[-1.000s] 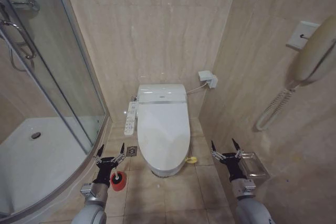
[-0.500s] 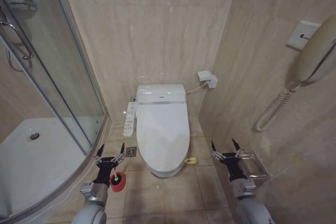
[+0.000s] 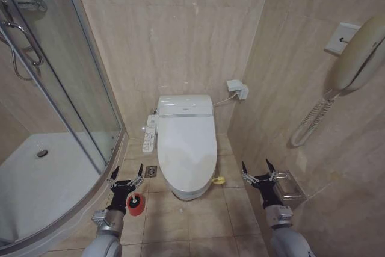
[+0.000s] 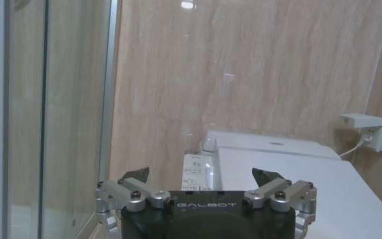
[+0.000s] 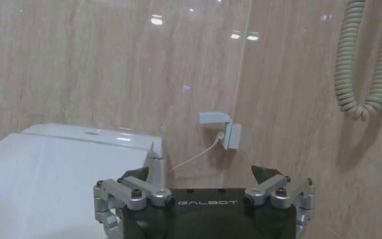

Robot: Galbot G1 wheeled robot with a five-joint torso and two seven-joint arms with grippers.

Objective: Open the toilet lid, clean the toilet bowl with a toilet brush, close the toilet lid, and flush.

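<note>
Arms low, forward; left gripper (image 3: pixel 126 175) above toilet brush (image 3: pixel 135 204), right gripper (image 3: pixel 258 170) beside closed toilet lid (image 3: pixel 187 147); fingers spread on both.

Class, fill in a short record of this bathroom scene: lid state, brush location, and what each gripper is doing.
toilet lid: shut over the toilet bowl
toilet brush: on the floor, left of the bowl, in its red holder
left gripper: open, empty, raised above the brush
right gripper: open, empty, right of the bowl
cleaning: not yet begun
</note>
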